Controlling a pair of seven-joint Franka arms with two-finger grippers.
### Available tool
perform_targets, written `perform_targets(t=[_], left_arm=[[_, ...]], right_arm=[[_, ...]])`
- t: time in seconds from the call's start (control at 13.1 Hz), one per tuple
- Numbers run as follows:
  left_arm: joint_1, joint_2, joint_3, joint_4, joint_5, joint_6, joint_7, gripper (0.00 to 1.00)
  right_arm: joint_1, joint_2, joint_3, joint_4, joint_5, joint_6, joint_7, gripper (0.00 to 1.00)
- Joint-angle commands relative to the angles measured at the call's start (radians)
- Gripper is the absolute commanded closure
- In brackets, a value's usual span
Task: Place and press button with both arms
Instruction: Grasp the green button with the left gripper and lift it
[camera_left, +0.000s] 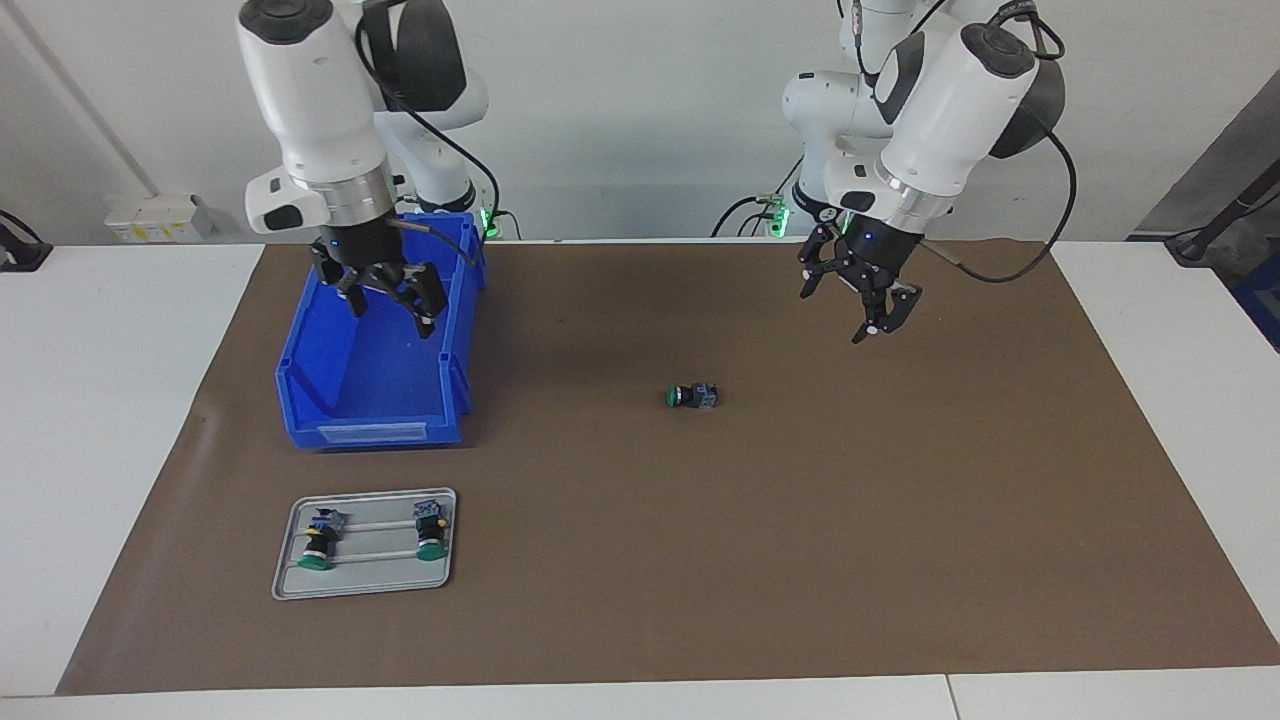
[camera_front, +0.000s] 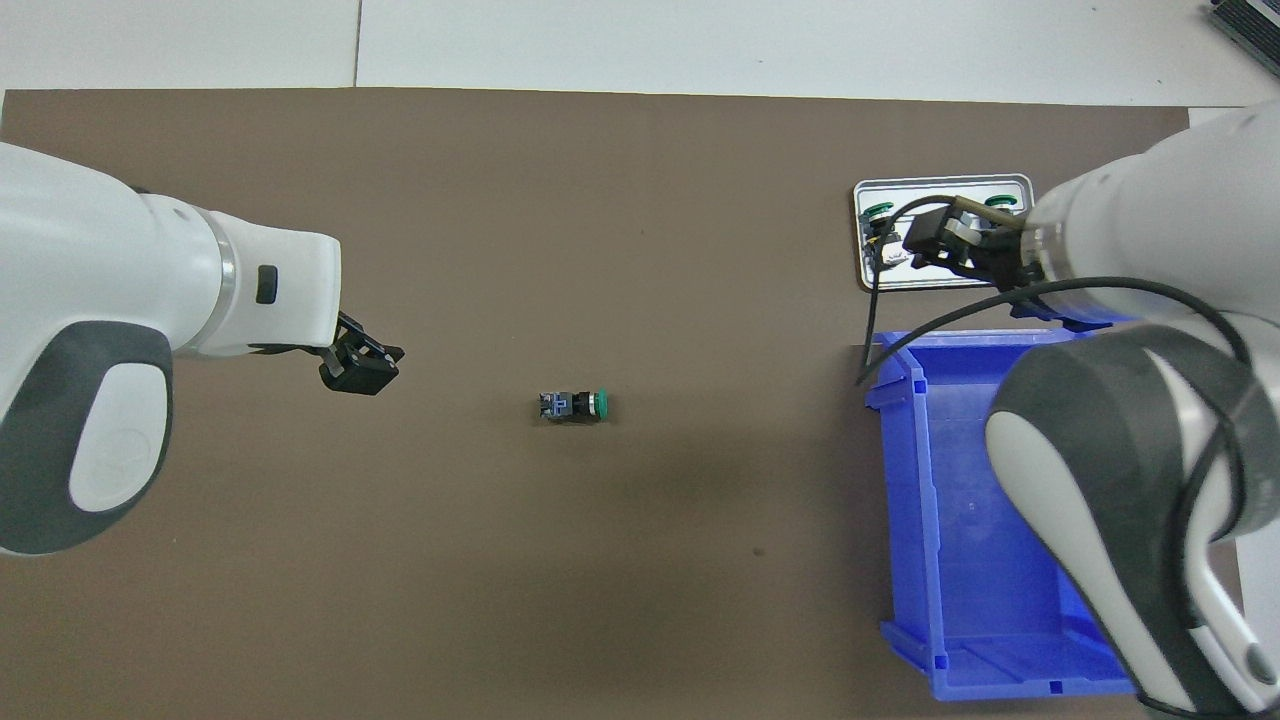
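Your button (camera_left: 692, 396) lies on its side mid-desk, long axis running end to end, cap toward the right arm; the left end effector (camera_left: 868, 290), open and empty, hangs closer than the right end effector (camera_left: 385, 290), open over the bin (camera_left: 372, 400).

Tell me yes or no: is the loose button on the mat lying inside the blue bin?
No, the loose button lies on its side on the brown mat, apart from the blue bin, toward the left arm's end.

Facing view — high, looking across the table toward both arms. Overhead view — steeply down from their end. Both share the brown mat (camera_left: 900, 520), blue bin (camera_left: 370, 380) and tray (camera_left: 365, 580).
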Motion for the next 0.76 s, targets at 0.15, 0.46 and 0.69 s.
perform_targets(t=[0.15, 0.46, 0.69], left_arm=[[-0.095, 0.040, 0.016, -0.119, -0.021, 0.166, 0.158, 0.08], [-0.170, 0.096, 0.017, -0.167, -0.021, 0.336, 0.153, 0.07], [-0.218, 0.155, 0.017, -0.184, -0.021, 0.422, 0.144, 0.08]], right_arm=[[-0.130, -0.105, 0.004, 0.000, 0.035, -0.171, -0.310, 0.00], [-0.212, -0.187, 0.001, -0.076, 0.032, -0.334, -0.431, 0.00], [-0.260, -0.166, 0.003, -0.037, 0.029, -0.307, -0.519, 0.00]])
